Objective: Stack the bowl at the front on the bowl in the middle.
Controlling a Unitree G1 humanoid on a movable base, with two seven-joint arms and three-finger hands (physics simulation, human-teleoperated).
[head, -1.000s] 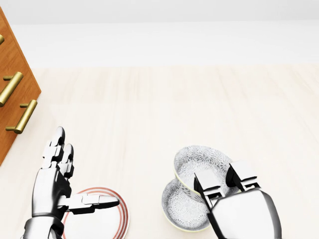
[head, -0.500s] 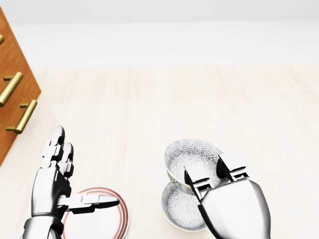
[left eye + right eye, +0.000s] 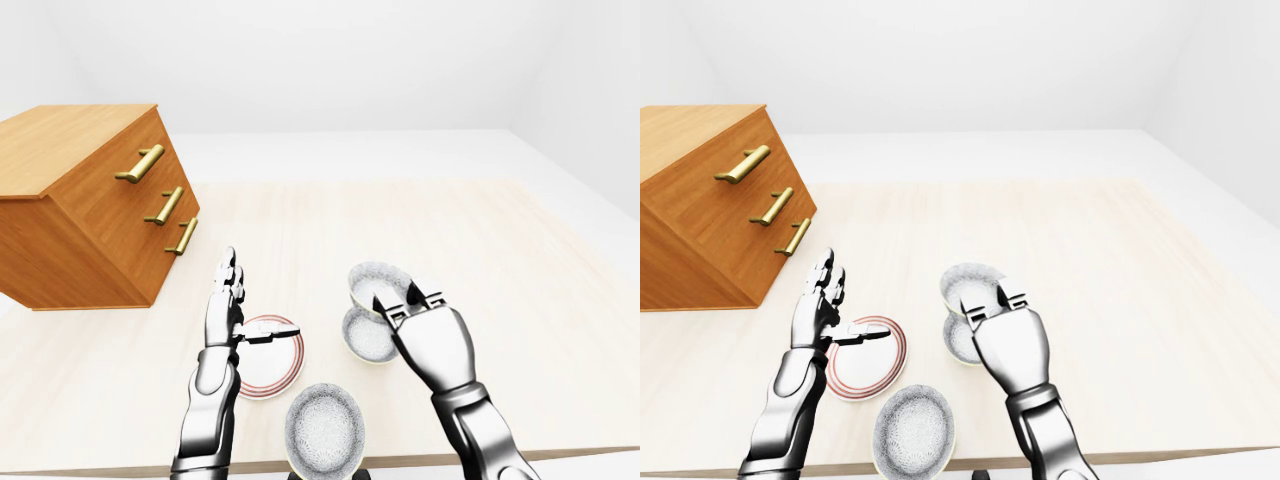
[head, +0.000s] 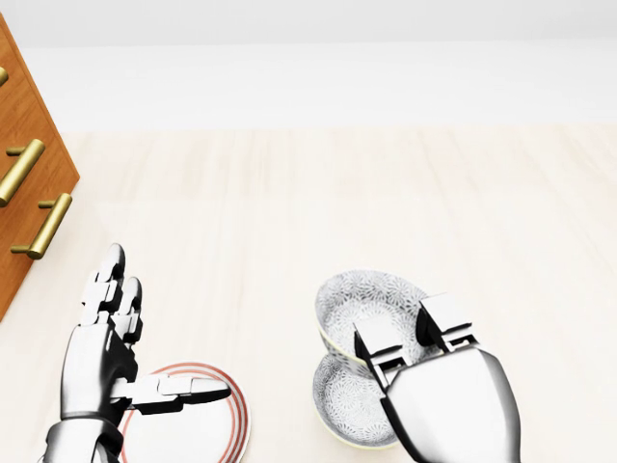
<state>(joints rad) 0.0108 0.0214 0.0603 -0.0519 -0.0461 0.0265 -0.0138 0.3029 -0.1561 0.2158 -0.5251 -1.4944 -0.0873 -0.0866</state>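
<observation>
**A:** Where is the bowl you are carrying?

**B:** Your white and black right hand [image 4: 416,345] has its fingers closed on the rim of a grey speckled bowl with a pale yellow edge [image 4: 371,304]. The bowl is tipped a little and sits above a second grey speckled bowl [image 4: 349,405], which rests on the pale wooden table [image 4: 289,212]. The two overlap in the head view, but you cannot tell if they touch.

**A:** Are there more bowls?

**B:** Yes. In the left-eye view a third grey speckled bowl [image 3: 323,430] sits at the bottom edge of the table, near you, between your two arms.

**A:** What is your other hand doing?

**B:** Your white and black left hand [image 4: 116,333] holds nothing. Its fingers point up and its thumb sticks out sideways over a white plate with red rings [image 4: 207,424]. You cannot tell if the thumb touches the plate.

**A:** Anything else around?

**B:** A brown wooden chest of drawers with gold bar handles [image 3: 90,200] stands at the left of the table, well apart from the bowls.
</observation>
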